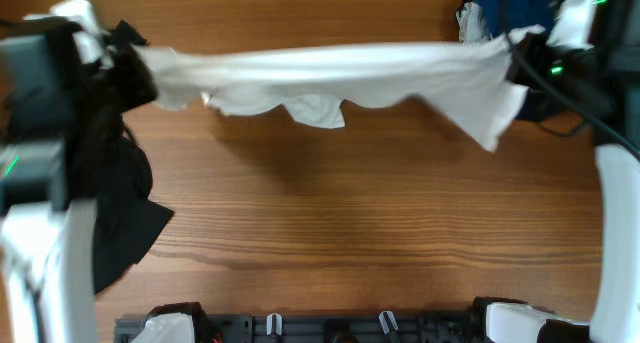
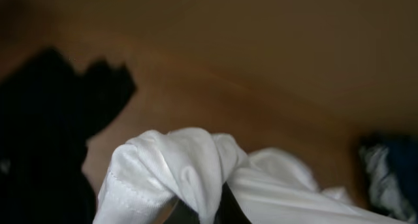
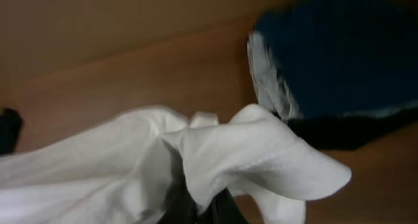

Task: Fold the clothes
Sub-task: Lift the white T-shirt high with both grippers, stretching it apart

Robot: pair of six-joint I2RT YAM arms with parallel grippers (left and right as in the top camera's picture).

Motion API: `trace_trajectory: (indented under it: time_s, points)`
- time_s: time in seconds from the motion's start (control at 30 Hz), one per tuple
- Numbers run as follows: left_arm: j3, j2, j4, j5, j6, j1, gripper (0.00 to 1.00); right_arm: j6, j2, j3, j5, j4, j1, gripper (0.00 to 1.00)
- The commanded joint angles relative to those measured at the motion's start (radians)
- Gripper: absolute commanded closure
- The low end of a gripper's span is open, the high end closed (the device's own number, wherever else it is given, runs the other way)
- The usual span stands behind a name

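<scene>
A white garment (image 1: 340, 78) hangs stretched in the air across the far side of the table, held at both ends. My left gripper (image 1: 120, 51) is shut on its left end; the bunched white cloth (image 2: 189, 175) covers the fingers in the left wrist view. My right gripper (image 1: 525, 48) is shut on its right end, where the white cloth (image 3: 261, 159) drapes over the fingers in the right wrist view. The garment's lower edge sags in scallops and a corner hangs down at the right.
A black garment (image 1: 120, 203) lies heaped on the left of the wooden table (image 1: 350, 213), partly under the left arm. A dark blue garment (image 1: 510, 3) with a pale cloth lies at the far right corner. Arm bases stand along the front edge.
</scene>
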Motion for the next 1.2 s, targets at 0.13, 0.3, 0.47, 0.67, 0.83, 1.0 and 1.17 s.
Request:
trace_trajectory:
  time_s: [0.13,0.3,0.47,0.67,0.83,1.0,1.17]
  points:
    - [0.333,-0.149,0.017,-0.107,-0.019,0.014,0.96,-0.034,-0.075,0.346,0.035,-0.138,-0.038,0.96]
    - [0.393,-0.18,0.008,-0.106,-0.016,0.014,0.96,-0.055,-0.126,0.409,0.063,-0.191,-0.038,0.96]
    - [0.393,-0.148,-0.021,-0.111,-0.012,0.014,0.96,-0.074,-0.129,0.408,0.079,-0.219,-0.038,0.96]
    - [0.393,-0.012,-0.01,-0.129,0.01,0.014,0.96,-0.092,-0.009,0.407,0.047,-0.223,-0.038,0.95]
    - [0.393,0.149,0.05,-0.178,0.014,0.014,0.96,-0.107,0.158,0.407,-0.005,-0.158,-0.035,0.96]
    - [0.393,0.336,0.269,-0.241,0.015,0.014,0.96,-0.106,0.32,0.407,-0.055,0.032,-0.035,0.96]
    - [0.393,0.438,0.573,-0.256,0.14,0.013,0.96,-0.071,0.393,0.408,-0.137,0.289,-0.035,0.96]
